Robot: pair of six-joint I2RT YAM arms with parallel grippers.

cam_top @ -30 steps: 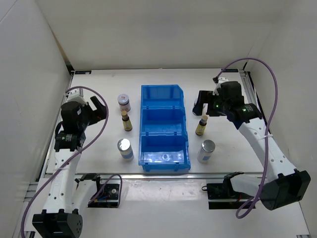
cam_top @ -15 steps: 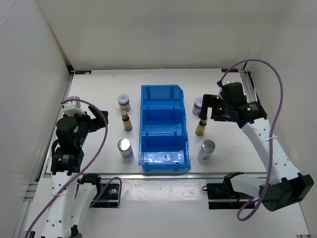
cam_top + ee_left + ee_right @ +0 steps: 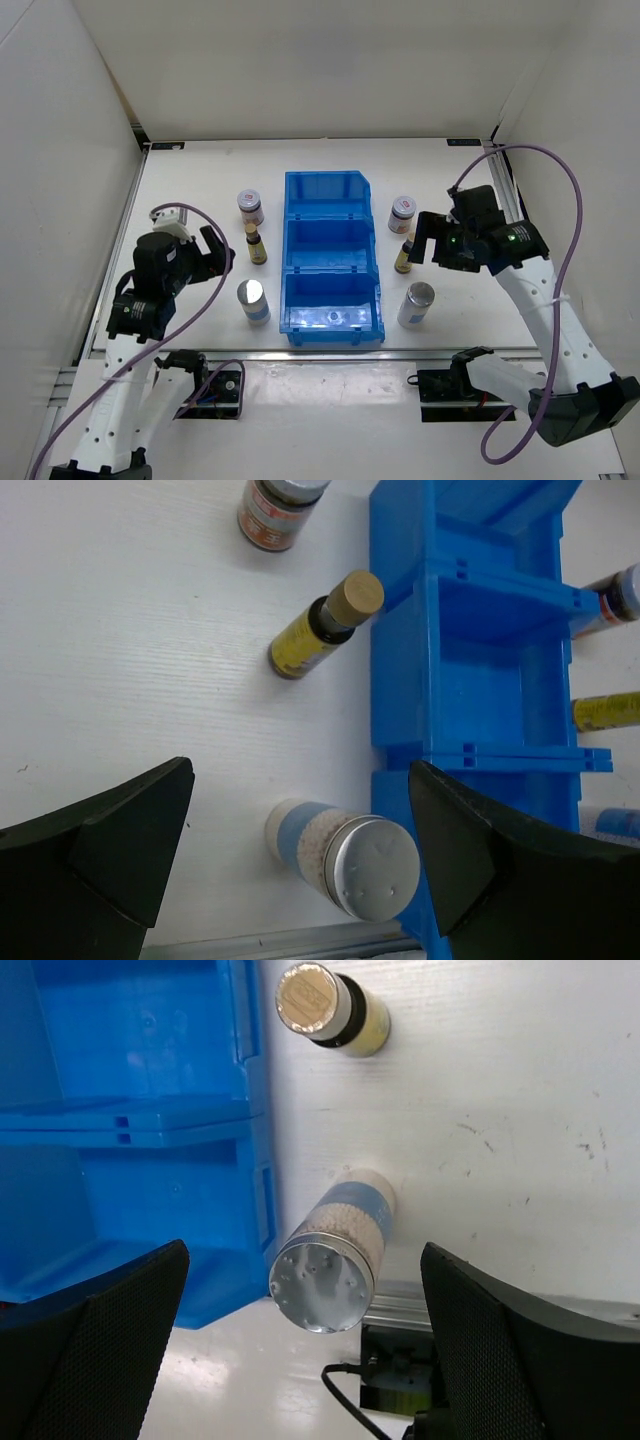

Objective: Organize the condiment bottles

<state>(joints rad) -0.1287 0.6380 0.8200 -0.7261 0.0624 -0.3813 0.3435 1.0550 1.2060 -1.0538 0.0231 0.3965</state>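
Six condiment bottles stand beside the blue bin (image 3: 330, 190). On its left are a white-lidded jar (image 3: 250, 206), an amber bottle (image 3: 257, 244) and a silver-lidded shaker (image 3: 253, 300). On its right are a jar (image 3: 402, 213), an amber bottle (image 3: 405, 255) and a shaker (image 3: 416, 305). My left gripper (image 3: 218, 252) is open and empty above and left of the left shaker (image 3: 345, 850). My right gripper (image 3: 422, 240) is open and empty above the right amber bottle (image 3: 330, 1010) and right shaker (image 3: 335, 1250).
The bin's three compartments (image 3: 470, 680) hold nothing that I can see. A metal rail (image 3: 330, 352) runs along the near table edge just past both shakers. White walls close in the left, back and right. Cables loop off both arms.
Both arms have swung toward the near edge. The left gripper came down toward the left shaker. The right gripper drew back from the right jar to over the amber bottle and shaker.
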